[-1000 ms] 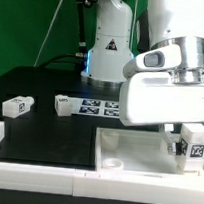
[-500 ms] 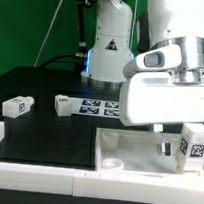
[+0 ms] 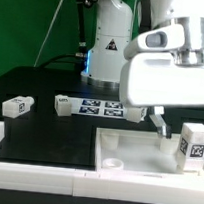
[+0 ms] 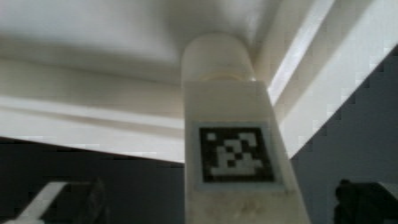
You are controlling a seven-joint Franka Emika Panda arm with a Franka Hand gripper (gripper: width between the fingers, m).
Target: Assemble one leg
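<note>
A leg (image 3: 194, 143), a small white block-peg with a black-and-white tag, stands upright at the corner of the large white tray-like piece (image 3: 121, 152) on the exterior view's right. My gripper (image 3: 174, 130) hangs just above and beside it, open, and its fingers do not touch the leg. In the wrist view the leg (image 4: 231, 130) rises between the two dark fingertips (image 4: 43, 203), with gaps on both sides. Two more legs (image 3: 16, 106) (image 3: 64, 105) lie on the black table at the exterior view's left.
The marker board (image 3: 100, 107) lies at the back of the black table. The tray-like piece has a round hole (image 3: 112, 163) at its near corner. A white ledge (image 3: 34, 167) runs along the table's front edge. The robot base (image 3: 106, 50) stands behind.
My gripper has let go of the leg and risen, leaving it standing on the tray-like piece. The other legs have not moved.
</note>
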